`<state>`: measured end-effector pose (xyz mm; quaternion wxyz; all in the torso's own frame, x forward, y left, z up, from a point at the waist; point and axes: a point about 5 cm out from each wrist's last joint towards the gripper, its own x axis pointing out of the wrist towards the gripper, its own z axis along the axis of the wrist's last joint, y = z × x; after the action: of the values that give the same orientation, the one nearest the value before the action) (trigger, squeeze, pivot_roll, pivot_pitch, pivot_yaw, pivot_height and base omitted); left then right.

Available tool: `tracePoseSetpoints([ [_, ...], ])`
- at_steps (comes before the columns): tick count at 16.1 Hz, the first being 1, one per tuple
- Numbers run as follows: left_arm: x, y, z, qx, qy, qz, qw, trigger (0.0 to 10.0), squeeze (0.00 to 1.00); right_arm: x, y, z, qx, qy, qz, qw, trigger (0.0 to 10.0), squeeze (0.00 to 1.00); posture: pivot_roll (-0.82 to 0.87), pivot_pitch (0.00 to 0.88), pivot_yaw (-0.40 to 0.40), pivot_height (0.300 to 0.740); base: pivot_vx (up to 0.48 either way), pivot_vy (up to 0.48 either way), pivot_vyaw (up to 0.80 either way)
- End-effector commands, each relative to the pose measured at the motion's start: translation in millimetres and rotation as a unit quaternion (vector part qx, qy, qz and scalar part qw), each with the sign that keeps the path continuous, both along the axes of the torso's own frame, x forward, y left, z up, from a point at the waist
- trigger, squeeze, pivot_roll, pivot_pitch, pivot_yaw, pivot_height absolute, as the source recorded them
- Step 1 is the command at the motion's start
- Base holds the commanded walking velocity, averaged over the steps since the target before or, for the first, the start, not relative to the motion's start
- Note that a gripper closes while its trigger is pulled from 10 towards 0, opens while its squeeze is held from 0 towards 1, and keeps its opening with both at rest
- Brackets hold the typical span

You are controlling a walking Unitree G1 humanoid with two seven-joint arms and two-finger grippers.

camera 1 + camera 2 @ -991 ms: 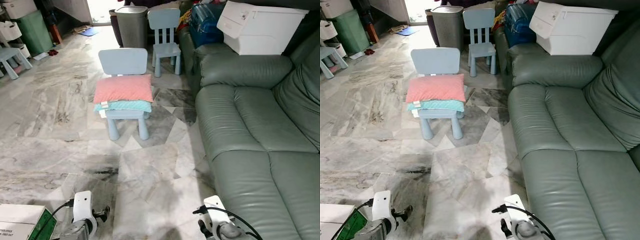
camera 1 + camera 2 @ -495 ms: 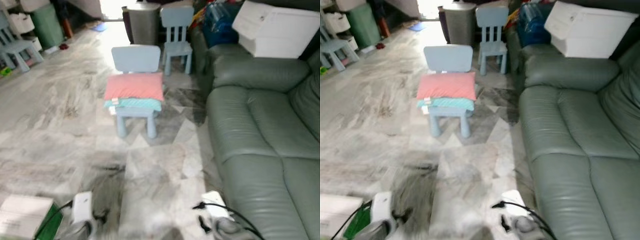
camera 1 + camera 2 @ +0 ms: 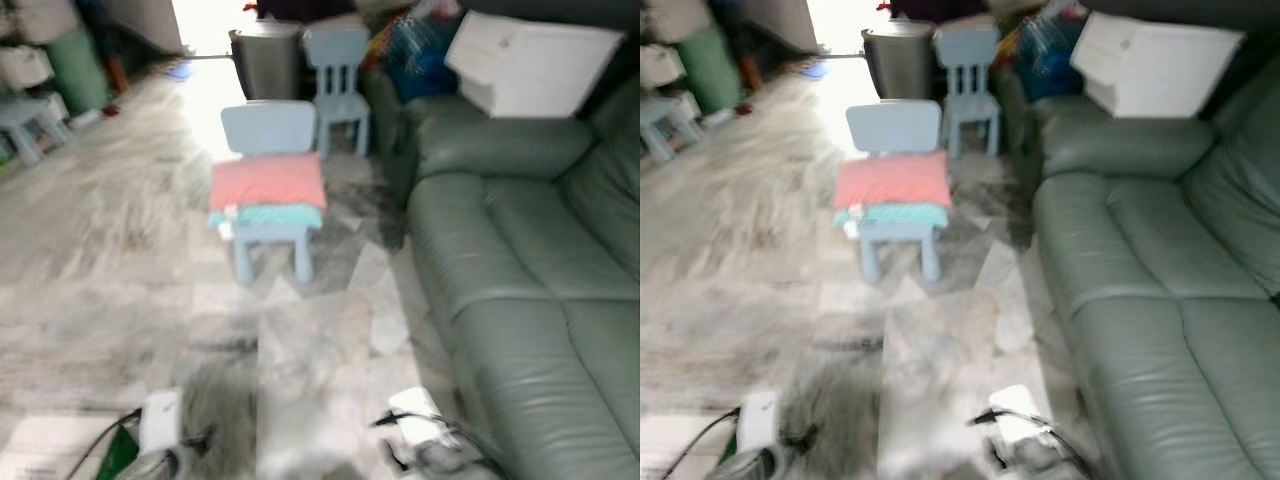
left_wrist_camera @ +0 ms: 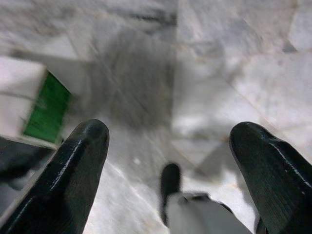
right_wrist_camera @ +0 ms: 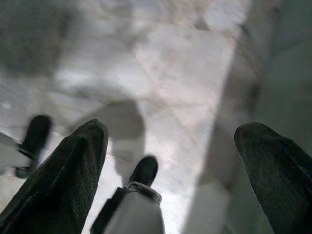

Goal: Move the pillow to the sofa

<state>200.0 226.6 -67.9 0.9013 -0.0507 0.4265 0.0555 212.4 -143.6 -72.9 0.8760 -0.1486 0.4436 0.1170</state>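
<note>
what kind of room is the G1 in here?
Most likely a home living room: a green leather sofa along the robot's right, marble tile floor, and a small blue child's chair stacked with a pink pillow.

Open marble floor [image 3: 300, 340] runs ahead to the small blue chair [image 3: 268, 180] carrying the pink pillow [image 3: 268, 182]. Sofa [image 3: 530, 270] borders the right side; a white box [image 3: 530, 65] occupies its far arm.
</note>
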Motion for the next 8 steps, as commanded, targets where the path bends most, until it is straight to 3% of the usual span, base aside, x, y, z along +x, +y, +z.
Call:
tracePoseSetpoints([
  [1, 6.6, -7.4, 2.2, -0.004, -0.010, -0.014, 1.000, 10.0, 0.00, -1.0, -13.9, -0.3, -0.015, 0.002, -0.011, 1.000, 10.0, 0.00, -0.10, 0.000, 0.023, 0.740, 0.000, 0.000, 0.00],
  [8, 16.5, -5.1, 9.0, -0.003, -0.038, 0.005, 0.999, 10.0, 0.00, -0.7, -13.1, 0.2, -0.004, -0.006, -0.018, 1.000, 10.0, 0.00, -0.10, 0.000, 0.024, 0.740, 0.000, 0.000, 0.00],
])
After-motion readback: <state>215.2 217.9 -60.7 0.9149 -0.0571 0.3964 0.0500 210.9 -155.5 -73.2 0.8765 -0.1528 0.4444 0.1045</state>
